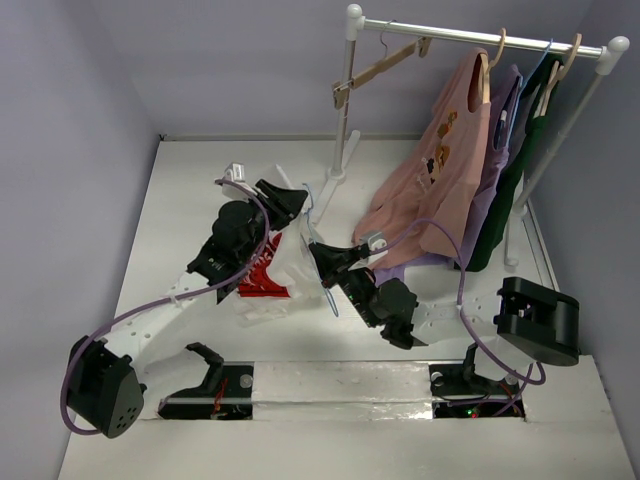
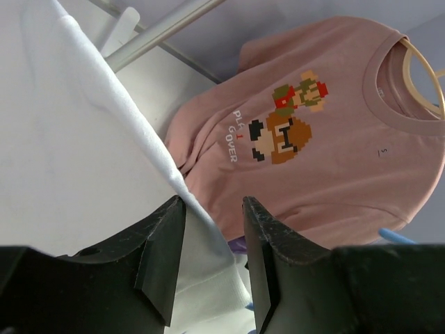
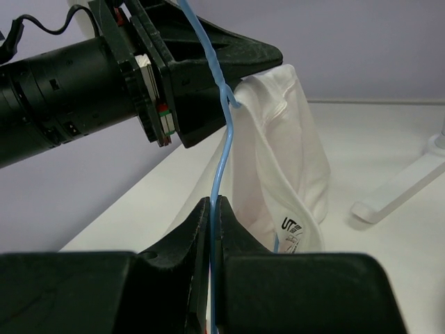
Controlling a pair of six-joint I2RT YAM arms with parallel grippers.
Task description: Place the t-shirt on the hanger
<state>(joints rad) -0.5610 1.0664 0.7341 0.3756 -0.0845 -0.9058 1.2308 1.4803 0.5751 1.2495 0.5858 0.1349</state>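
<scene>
The white t-shirt (image 1: 285,258) with its red graphic hangs bunched from my left gripper (image 1: 293,205) above the table's middle. In the left wrist view the jaws of the left gripper (image 2: 212,205) stand apart. The shirt's white ribbed collar edge (image 2: 208,243) runs between them, lying against the left finger. My right gripper (image 1: 322,256) is shut on the thin light-blue wire hanger (image 3: 221,146), just right of the shirt. In the right wrist view, the right gripper (image 3: 210,202) pinches the wire, which rises in front of the left gripper. The shirt's (image 3: 278,153) open neck hangs behind it.
A white clothes rack (image 1: 480,38) stands at the back right with a pink printed shirt (image 1: 440,170), a lilac garment (image 1: 500,130) and a dark green one (image 1: 520,170). An empty wooden hanger (image 1: 385,65) hangs on it. The rack's foot (image 3: 396,198) lies nearby.
</scene>
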